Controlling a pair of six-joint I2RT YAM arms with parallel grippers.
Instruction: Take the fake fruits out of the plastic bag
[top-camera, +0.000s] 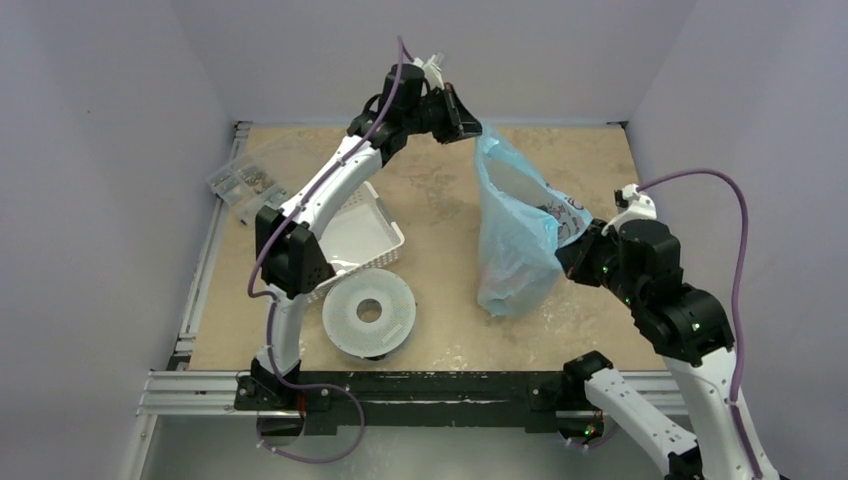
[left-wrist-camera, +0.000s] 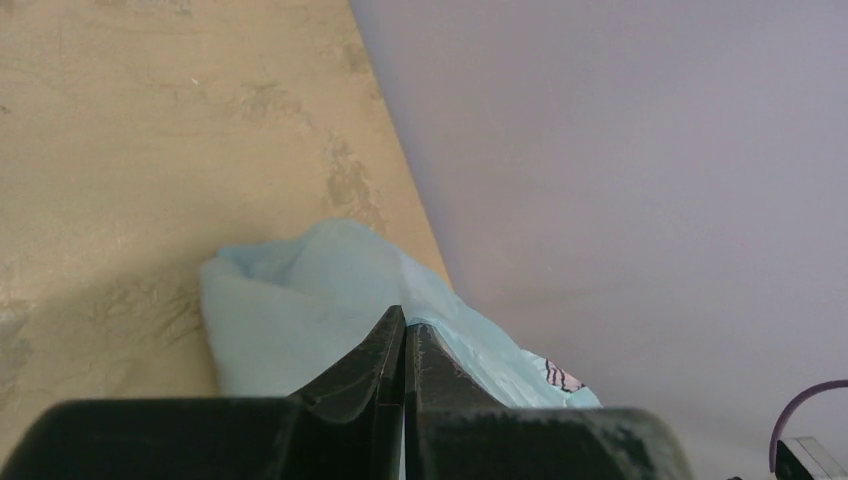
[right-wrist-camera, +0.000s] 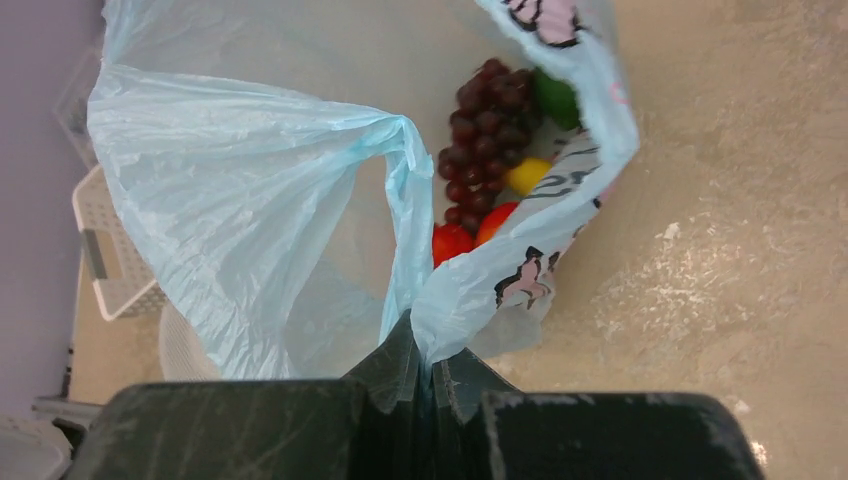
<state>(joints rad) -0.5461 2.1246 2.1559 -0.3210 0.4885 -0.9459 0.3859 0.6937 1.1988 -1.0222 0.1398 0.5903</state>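
The light-blue plastic bag (top-camera: 515, 235) hangs stretched between my two grippers above the table. My left gripper (top-camera: 470, 128) is shut on its upper edge, and the bag (left-wrist-camera: 300, 320) shows just past the shut jaws in the left wrist view. My right gripper (top-camera: 572, 258) is shut on the bag's other edge (right-wrist-camera: 440, 310). The right wrist view looks into the open bag: dark purple grapes (right-wrist-camera: 485, 125), a green fruit (right-wrist-camera: 555, 98), a yellow piece (right-wrist-camera: 527, 175), a red piece (right-wrist-camera: 450, 242) and an orange-red one (right-wrist-camera: 495, 220) lie inside.
A white slotted basket (top-camera: 360, 235) lies left of centre, partly under the left arm. A round white perforated disc (top-camera: 368, 312) sits near the front. A clear box (top-camera: 245, 180) stands at the back left. Walls close in on the far side and right.
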